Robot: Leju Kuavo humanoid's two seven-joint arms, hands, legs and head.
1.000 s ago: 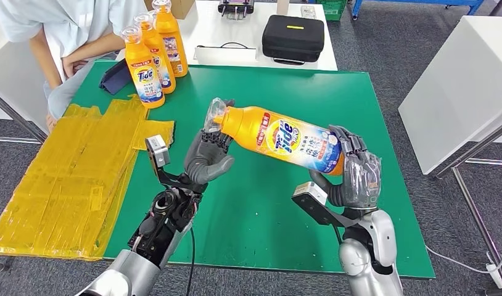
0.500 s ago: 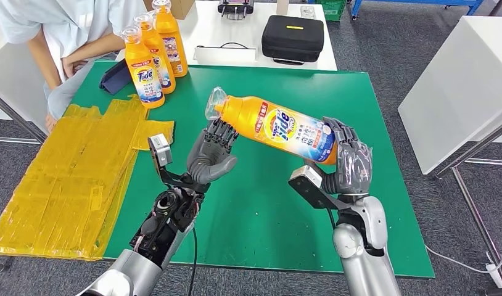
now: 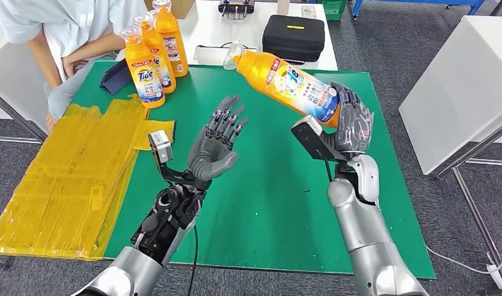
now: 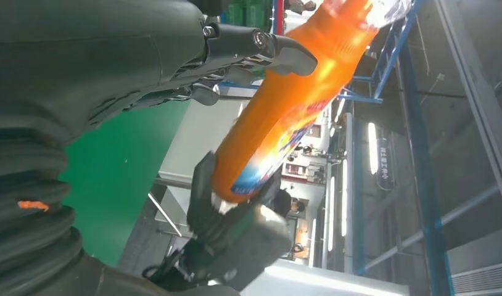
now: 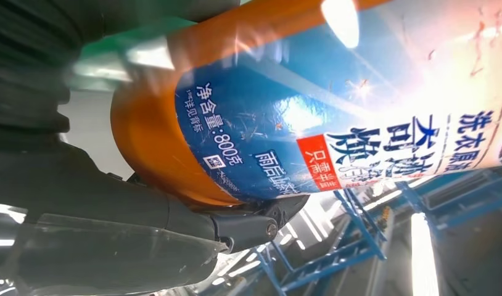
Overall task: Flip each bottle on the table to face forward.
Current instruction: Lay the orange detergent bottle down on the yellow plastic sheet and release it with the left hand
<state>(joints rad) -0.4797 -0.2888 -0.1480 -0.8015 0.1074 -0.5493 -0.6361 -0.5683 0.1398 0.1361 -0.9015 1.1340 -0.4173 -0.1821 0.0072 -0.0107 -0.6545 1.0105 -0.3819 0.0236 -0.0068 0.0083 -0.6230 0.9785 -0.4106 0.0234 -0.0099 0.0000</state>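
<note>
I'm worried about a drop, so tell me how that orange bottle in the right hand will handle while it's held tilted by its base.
The orange bottle looks rigid, so squeezing shouldn't buckle it. Its glossy label may slip in the right hand. Held near the base, it probably levers downward.

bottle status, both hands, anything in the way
Right hand grips the bottle by its base, tilted, cap toward the far edge. Left hand open, fingers spread. Three bottles upright far left; nothing blocking.

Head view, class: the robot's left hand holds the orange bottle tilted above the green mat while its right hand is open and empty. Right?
Wrong hands. In the head view the right hand holds the orange bottle tilted above the green mat; the left hand is open and empty.
</note>
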